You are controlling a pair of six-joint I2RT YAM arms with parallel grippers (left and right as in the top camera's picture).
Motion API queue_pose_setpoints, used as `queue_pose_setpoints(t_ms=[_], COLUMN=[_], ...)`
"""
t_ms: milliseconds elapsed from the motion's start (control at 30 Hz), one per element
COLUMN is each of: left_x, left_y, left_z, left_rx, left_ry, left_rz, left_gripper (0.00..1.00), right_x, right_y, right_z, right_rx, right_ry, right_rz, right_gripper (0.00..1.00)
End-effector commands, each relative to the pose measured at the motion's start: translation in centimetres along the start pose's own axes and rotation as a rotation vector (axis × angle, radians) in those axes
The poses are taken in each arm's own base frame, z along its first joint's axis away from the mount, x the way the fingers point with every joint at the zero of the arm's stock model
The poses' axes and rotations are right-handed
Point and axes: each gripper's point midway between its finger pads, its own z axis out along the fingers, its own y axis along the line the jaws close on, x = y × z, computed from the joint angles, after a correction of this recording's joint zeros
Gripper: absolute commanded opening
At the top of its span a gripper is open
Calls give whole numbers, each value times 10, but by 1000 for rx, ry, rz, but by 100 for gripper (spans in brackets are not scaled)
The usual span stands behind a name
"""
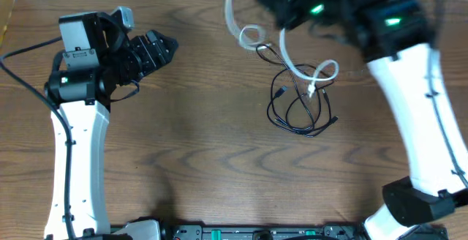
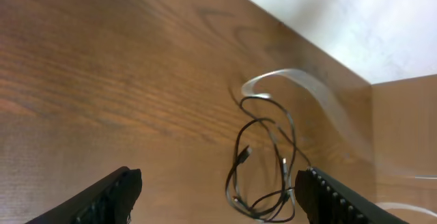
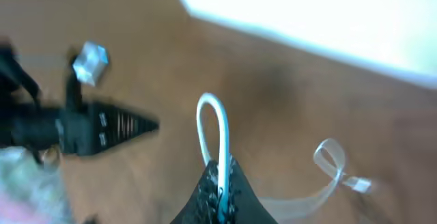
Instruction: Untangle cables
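Right pincer (image 3: 220, 183) clamped on white cable (image 3: 211, 98) loop near desk (image 1: 205, 145) far edge, left pincer (image 2: 218, 179) spread wide, well apart from black cables (image 1: 300, 112)

Table (image 1: 190, 145) matt wood grain; cables (image 1: 298, 69) & arm shells (image 1: 73, 159) smooth plastic.
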Motion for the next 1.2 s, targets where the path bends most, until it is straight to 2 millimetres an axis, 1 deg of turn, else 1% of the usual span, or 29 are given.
queue_pose_setpoints(t_ms=[0, 67, 100, 133, 233, 267, 300, 333, 433, 533, 567, 667, 700, 833, 867, 933, 1000, 1033, 1100, 1133, 1167], left_x=[2, 3, 3, 3, 2, 2, 3, 3, 4, 8, 9, 15, 19, 26, 28, 32, 36, 38, 43, 48, 51], left_y=[5, 6, 8, 10, 14, 14, 15, 15, 14, 10, 7, -1, -6, -16, -18, -22, -27, -30, -35, -40, -42], left_z=[4, 5, 5, 5, 5, 5, 5, 5, 6, 8, 10, 14, 16, 20, 21, 23, 25, 26, 28, 31, 32], left_rx=[-19, -22, -28, -40, -62, -65, -66, -66, -64, -59, -54, -41, -32, -16, -13, -5, 3, 7, 16, 25, 27], left_ry=[18, 23, 24, 21, 16, 16, 18, 18, 20, 33, 39, 57, 68, 88, 92, 101, 113, 119, 131, 143, 150], left_rz=[20, 18, 17, 16, 14, 14, 13, 13, 14, 23, 38, 95, 111, 132, 137, 147, 159, 164, 176, 189, 195], left_gripper=[77, 77, 77, 77, 77, 77, 77, 77, 77, 77, 77, 77, 77, 77, 77, 77, 77, 77, 77, 77, 77], right_x=[-46, -63, -72, -76, -85, -86, -84, -83, -77, -70, -67, -61, -56, -48, -46, -36, -20, -13, 6, 22, 30], right_y=[-19, -39, -55, -64, -110, -123, -150, -164, -202, -237, -252, -293, -323, -385, -398, -431, -465, -478, -503, -520, -529], right_z=[-57, -81, -98, -106, -144, -154, -175, -187, -216, -237, -243, -256, -261, -265, -266, -272, -277, -277, -274, -269, -266], right_rx=[83, 135, 174, 196, 295, 327, 391, 424, 515, 605, 641, 725, 777, 880, 908, 1007, 1111, 1142, 1190, 1210, 1216], right_ry=[-155, -220, -261, -280, -350, -363, -385, -397, -422, -434, -439, -449, -459, -488, -495, -509, -512, -508, -484, -460, -447], right_rz=[-10, 18, 38, 50, 114, 126, 156, 172, 213, 238, 254, 258, 267, 277, 279, 295, 320, 331, 362, 386, 398], right_gripper=[1, 1, 1, 1, 1, 1, 1, 1, 1, 1, 1, 1, 1, 1, 1, 1, 1, 1, 1, 1, 1])
